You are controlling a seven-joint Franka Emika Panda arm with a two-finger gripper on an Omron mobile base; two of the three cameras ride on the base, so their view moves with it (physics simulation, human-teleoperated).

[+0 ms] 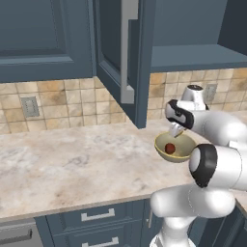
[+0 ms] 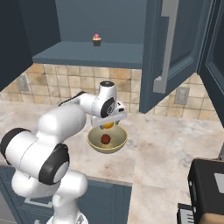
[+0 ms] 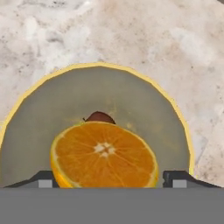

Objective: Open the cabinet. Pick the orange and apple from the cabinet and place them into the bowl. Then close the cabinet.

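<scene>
Orange (image 3: pixel 104 155), cut face up at lower centre of the hand view, sits between the tool's (image 3: pixel 109 179) parted tips over the bowl (image 3: pixel 144 94), above the apple (image 3: pixel 99 117). Firm, smooth, likely slippery; grip across its middle.

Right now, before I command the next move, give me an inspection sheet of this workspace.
Surface: marbled beige counter, bare around the bowl.
Job's things: yellow bowl on counter; apple inside it; orange between the pincer's fingers, directly above the bowl; cabinet doors open.
Clutter: cupcake on the cabinet shelf.
Grippers: pincer over the bowl; grip or release cannot be told.
Cables: nothing seen.
Surroundings: tiled backsplash, wall outlet, drawers below.
</scene>
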